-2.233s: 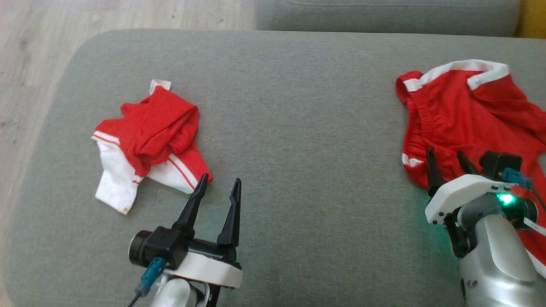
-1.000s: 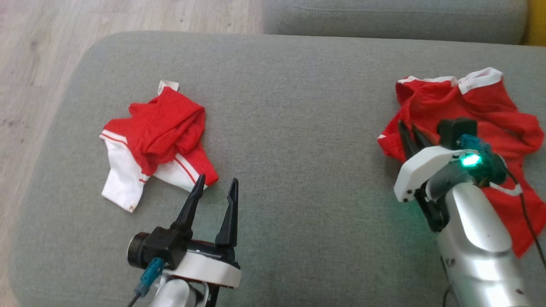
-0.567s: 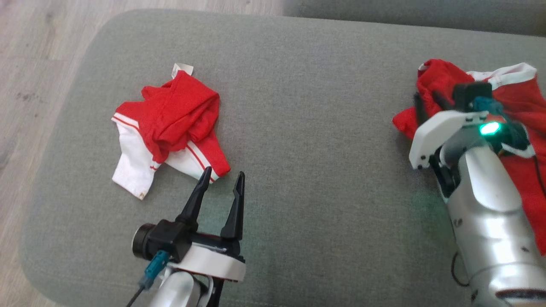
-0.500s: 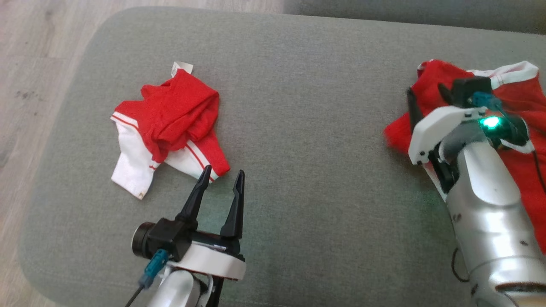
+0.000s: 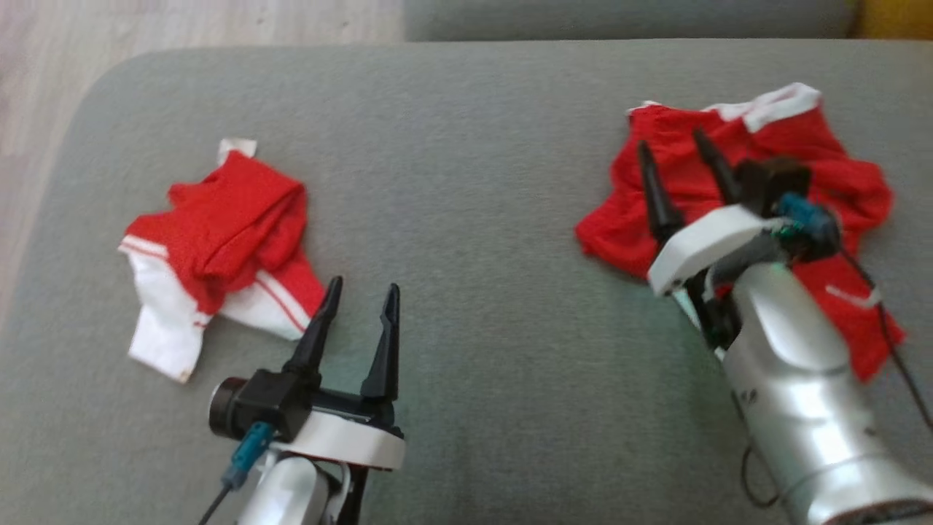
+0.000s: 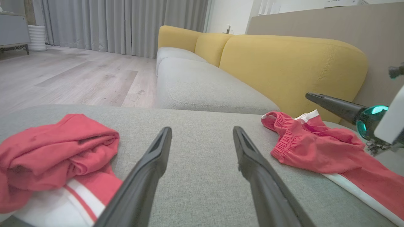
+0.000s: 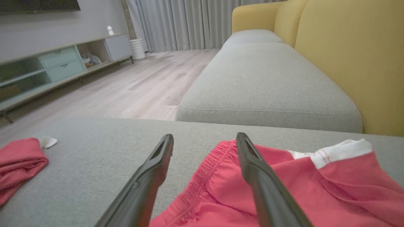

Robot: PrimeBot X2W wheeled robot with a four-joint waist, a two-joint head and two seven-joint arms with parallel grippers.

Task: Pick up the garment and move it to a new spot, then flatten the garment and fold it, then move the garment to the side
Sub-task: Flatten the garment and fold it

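The garment point(image 5: 849, 179), red with a white band and an elastic waist, lies crumpled at the right of the grey cushion point(image 5: 474, 146). My right gripper point(image 5: 672, 142) hovers open over its left part, fingers spread, holding nothing. In the right wrist view the right gripper point(image 7: 205, 135) straddles the waistband edge of the garment point(image 7: 284, 183). My left gripper point(image 5: 364, 284) stands open near the front, empty. In the left wrist view the left gripper point(image 6: 202, 129) points across bare cushion, with the garment point(image 6: 309, 148) off to the right.
A second red and white garment point(image 5: 219, 226) lies bunched at the cushion's left, just left of my left gripper. A sofa with a grey seat point(image 6: 202, 88) and yellow back point(image 6: 293, 63) stands behind. Wood floor point(image 5: 146, 22) lies past the cushion's left edge.
My right gripper has gone from shut on the garment's left edge to open, letting the cloth drop onto the cushion. The head camera has shifted; the left arm has stayed still.
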